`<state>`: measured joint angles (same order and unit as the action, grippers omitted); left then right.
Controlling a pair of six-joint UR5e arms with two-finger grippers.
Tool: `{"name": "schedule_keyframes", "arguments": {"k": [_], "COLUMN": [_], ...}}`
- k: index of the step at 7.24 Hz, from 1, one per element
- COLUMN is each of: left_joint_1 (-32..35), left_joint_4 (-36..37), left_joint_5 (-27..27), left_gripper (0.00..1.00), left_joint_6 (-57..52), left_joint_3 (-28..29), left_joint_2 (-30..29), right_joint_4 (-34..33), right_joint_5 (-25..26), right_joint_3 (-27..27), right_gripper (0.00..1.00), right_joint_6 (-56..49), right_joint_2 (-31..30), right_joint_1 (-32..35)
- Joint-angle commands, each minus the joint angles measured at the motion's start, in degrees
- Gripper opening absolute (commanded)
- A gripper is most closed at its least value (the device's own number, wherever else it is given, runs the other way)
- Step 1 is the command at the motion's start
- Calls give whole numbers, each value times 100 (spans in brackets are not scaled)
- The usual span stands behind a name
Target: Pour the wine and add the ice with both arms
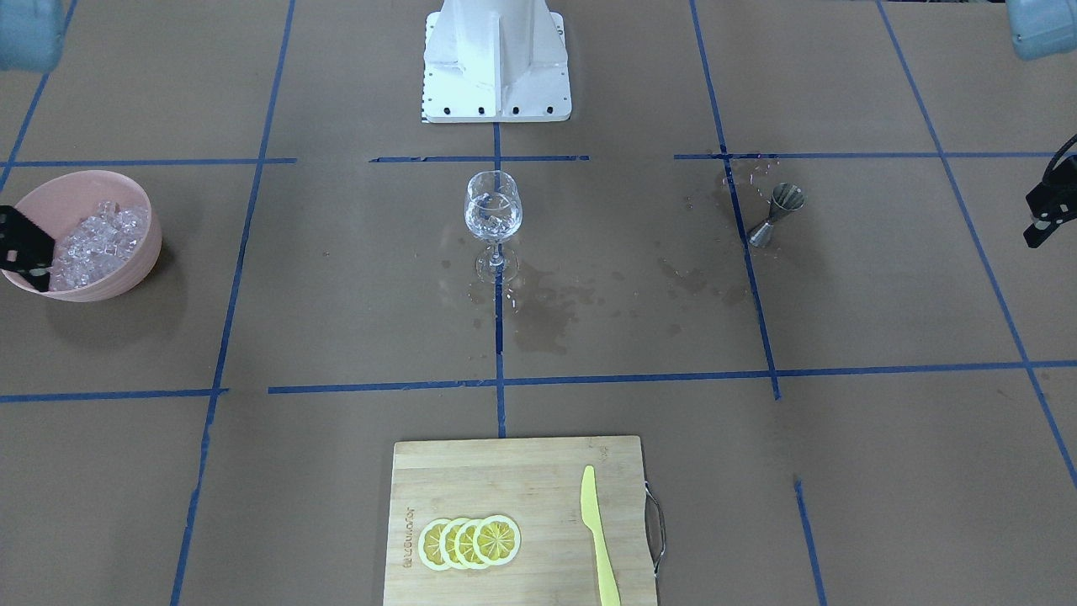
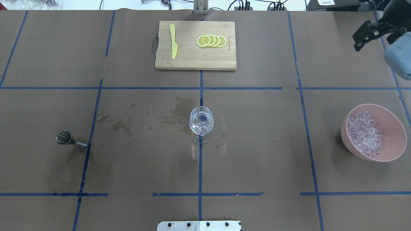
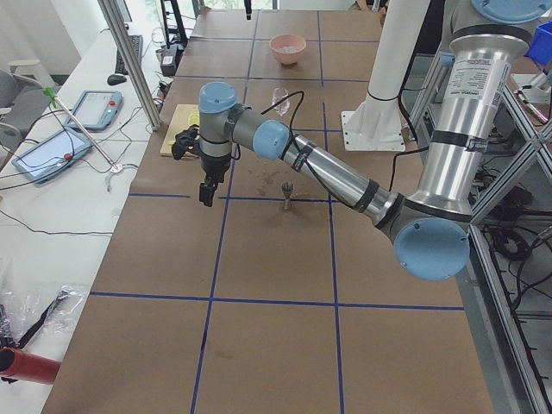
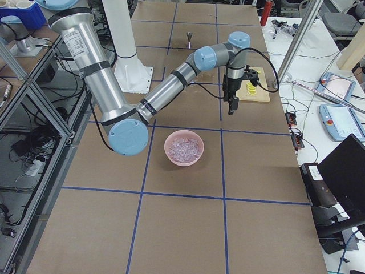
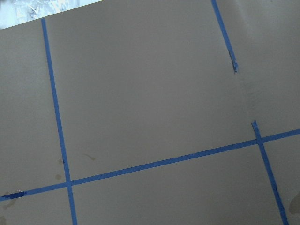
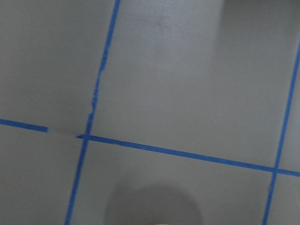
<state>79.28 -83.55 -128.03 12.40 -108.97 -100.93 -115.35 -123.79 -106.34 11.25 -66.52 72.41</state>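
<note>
A clear stemmed glass (image 1: 493,210) stands at the table's middle, with glinting clear ice pieces inside; I cannot make out any wine in it. A steel jigger (image 1: 778,215) stands upright toward my left side. A pink bowl (image 1: 141,257) holds a heap of ice (image 1: 97,244) on my right side. My right gripper (image 2: 374,35) hangs high beyond the bowl, fingers spread and empty. My left gripper (image 1: 1047,210) shows only partly at the frame edge, well away from the jigger; it is open. Both wrist views show only bare paper and tape.
A wooden cutting board (image 1: 505,471) with lemon slices (image 1: 469,541) and a yellow knife (image 1: 599,547) lies at the far edge. Dark wet stains (image 1: 538,311) spread around the glass and jigger. The white pedestal (image 1: 496,59) stands at the robot's side.
</note>
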Motion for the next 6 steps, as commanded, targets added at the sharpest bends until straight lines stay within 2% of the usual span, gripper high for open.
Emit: {"name": "schedule_keyframes", "arguments": {"k": [1,2,4,6], "left_joint_1": [340,473,641,633], "left_joint_4": [6,14,14,-126], "left_joint_5": [-117,-309,-424,-434], "left_gripper": [100,100,100,100], "left_joint_6": [-622,-1034,-1389,-1495], "left_joint_3": [427,594,728,1130], "left_joint_2": [12,108,380,732], "right_joint_4": [83,275,757,1626], "right_joint_5": [-528,-1150,-1113,-1103], "right_joint_3": [638,1267,1440,1781], "right_gripper": [100,100,100,100], "right_joint_6": [-1611,-2313,-2530,-2435], "right_joint_2": [-578,-686,-1010,-1258], "right_joint_1": [971,1429,1521,1713]}}
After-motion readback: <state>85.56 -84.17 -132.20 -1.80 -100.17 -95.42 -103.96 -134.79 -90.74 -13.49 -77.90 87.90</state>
